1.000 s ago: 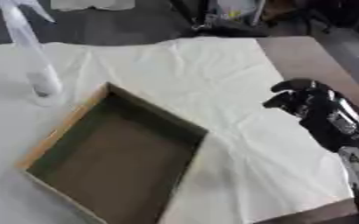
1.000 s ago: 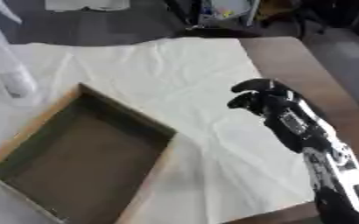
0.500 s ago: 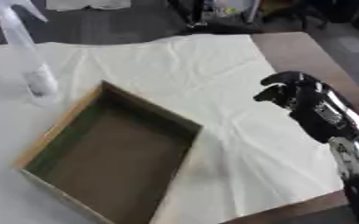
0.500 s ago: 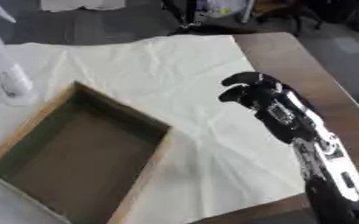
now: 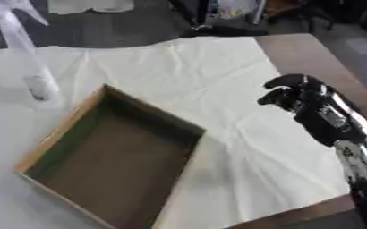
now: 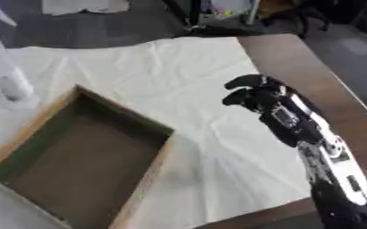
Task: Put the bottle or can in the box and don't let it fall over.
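Clear bottle (image 5: 26, 58) upright, well apart from right hand (image 5: 300, 100), beyond box (image 5: 108, 156).

Both views look steeply down from head height onto the desk (image 5: 312, 53), tilted slightly askew. The right eye view sits a little rightward. Both share the open box (image 5: 112, 156), the pale cloth (image 6: 179, 76), and seemingly a floor beyond.

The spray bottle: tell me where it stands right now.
The spray bottle stands upright at the far left of the left eye view, on the white cloth just beyond the box's far-left corner.
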`<state>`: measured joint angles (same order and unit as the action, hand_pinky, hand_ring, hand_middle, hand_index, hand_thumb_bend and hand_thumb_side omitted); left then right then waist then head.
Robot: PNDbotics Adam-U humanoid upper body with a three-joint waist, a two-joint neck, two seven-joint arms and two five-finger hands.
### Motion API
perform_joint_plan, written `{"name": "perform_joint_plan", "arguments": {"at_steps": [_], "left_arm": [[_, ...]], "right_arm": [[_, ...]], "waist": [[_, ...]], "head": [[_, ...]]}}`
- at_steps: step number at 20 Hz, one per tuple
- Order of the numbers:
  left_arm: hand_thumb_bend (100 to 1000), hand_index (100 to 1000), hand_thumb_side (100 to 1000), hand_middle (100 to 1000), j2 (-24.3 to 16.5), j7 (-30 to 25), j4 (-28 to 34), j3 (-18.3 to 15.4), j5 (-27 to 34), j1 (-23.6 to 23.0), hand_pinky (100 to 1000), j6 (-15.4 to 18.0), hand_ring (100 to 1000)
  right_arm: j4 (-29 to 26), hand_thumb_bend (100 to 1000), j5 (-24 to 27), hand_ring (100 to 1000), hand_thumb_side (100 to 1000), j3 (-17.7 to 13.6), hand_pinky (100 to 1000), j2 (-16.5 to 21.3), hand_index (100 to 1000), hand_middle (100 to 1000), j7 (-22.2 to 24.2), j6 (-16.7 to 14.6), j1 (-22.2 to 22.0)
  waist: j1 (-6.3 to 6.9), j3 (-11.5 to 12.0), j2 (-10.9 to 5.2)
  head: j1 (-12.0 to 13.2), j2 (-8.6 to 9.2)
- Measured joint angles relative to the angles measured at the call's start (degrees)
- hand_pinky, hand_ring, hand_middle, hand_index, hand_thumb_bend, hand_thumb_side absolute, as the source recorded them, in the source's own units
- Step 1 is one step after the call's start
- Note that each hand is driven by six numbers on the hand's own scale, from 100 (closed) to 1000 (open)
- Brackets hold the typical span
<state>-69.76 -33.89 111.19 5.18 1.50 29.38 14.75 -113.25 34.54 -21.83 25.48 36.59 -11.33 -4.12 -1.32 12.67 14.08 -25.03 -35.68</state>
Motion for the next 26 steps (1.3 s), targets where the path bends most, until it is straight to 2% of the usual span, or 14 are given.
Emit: {"name": "perform_joint_plan", "arguments": {"at_steps": [3,6,10,14,20,26], "left_arm": [[100,870,615,783,0.1,-0.7,-2.5,1.5,-1.1,4.6,840,0.2,786],[100,871,621,783,1.1,-2.2,-6.0,3.2,-1.4,9.9,842,0.1,786],[100,872,618,783,4.6,-5.1,-12.1,5.6,-2.0,16.9,844,0.0,785],[100,873,603,784,8.6,-7.3,-18.4,7.3,-3.2,22.5,847,0.4,784],[100,875,597,785,12.0,-8.4,-24.0,7.7,-3.9,26.4,852,1.3,784],[100,877,599,787,13.8,-8.5,-27.0,7.6,-4.1,28.3,856,1.6,784]], "right_arm": [[0.0,100,-0.1,732,536,0.0,828,0.0,817,777,0.0,0.0,0.0],[0.0,100,-0.2,732,536,0.2,828,0.2,817,777,0.2,0.2,0.0],[0.0,100,-0.1,732,534,0.4,828,0.6,817,777,0.4,0.5,0.0],[0.0,100,0.1,732,532,0.5,828,0.7,818,777,0.5,0.5,0.0],[0.0,100,0.1,732,535,0.5,828,0.7,818,778,0.5,0.4,0.0],[0.0,100,-0.2,732,539,0.5,828,0.7,818,778,0.6,0.3,0.0]], "waist": [[0.22,0.0,-0.01],[0.42,-0.2,-0.19],[0.58,-0.6,-0.78],[0.56,-1.0,-0.88],[0.46,-1.6,-0.84],[0.46,-1.8,-0.17]], "head": [[0.3,0.0],[2.0,0.35],[5.1,2.04],[6.0,2.69],[5.9,3.72],[7.1,6.14]]}}
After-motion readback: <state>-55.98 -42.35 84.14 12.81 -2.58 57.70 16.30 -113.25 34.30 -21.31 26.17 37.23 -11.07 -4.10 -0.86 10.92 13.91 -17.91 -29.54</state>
